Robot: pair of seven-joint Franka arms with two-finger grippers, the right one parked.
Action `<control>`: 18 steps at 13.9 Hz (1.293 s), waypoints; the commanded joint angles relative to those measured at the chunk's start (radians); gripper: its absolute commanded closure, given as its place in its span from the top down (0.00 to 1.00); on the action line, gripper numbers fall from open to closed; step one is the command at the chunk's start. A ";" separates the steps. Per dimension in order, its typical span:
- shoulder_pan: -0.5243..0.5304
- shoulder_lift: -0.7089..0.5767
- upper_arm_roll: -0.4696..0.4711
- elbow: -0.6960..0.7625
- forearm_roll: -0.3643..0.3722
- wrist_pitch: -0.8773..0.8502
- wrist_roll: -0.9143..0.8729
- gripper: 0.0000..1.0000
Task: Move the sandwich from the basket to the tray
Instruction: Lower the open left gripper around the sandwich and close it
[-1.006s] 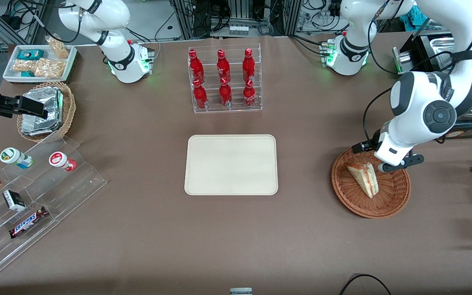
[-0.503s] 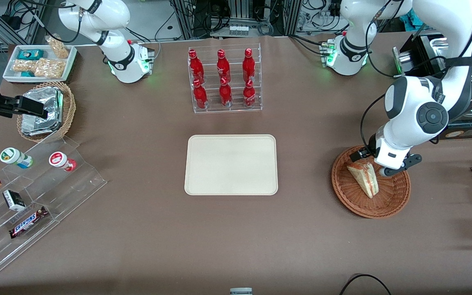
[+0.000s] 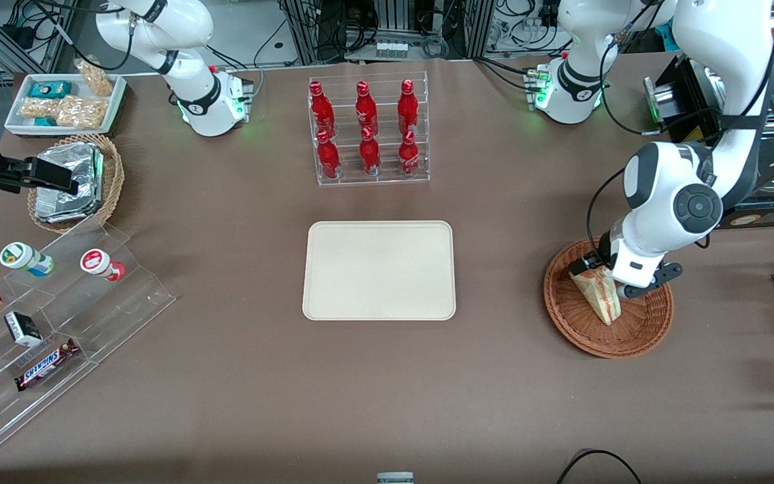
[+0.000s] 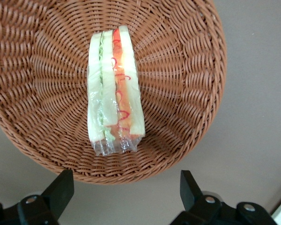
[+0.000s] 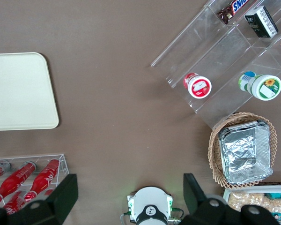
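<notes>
The brown table (image 3: pixel 226 376) spreads under me, and the biggest thing on it near the middle is the cream tray (image 3: pixel 379 270), flat and bare, well apart from where I work. Farther from the front camera than the tray stands a clear rack of red bottles (image 3: pixel 367 131). Toward the parked arm's end sit a stepped clear display stand (image 3: pixel 58 323) with small snacks and a tan wicker basket holding foil packets (image 3: pixel 68 181).

My own arm (image 3: pixel 679 195) reaches down at the working end of the table, over the reddish-brown woven basket (image 3: pixel 635 336). The sandwich (image 3: pixel 598 296) lies inside that basket, resting on the weave, its broad end under my wrist and its narrow tip pointing toward the front camera. In my wrist camera the sandwich (image 4: pixel 113 91) shows its edge: white bread, green and red layers, clear wrap bunched at one end, with the basket (image 4: pixel 187 70) rim curving around it.

My claw (image 3: pixel 612 281) hangs low over the sandwich's broad end. Its fingers (image 4: pixel 61 187) are spread wide, one to each side, and in the wrist view they are clear of the wrap, gripping nothing.
</notes>
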 commanded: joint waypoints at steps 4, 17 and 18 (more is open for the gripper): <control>0.011 0.034 0.019 0.000 0.004 0.039 -0.014 1.00; 0.013 0.123 0.054 0.005 0.004 0.172 -0.007 1.00; 0.014 0.122 0.054 0.006 0.004 0.171 -0.004 0.94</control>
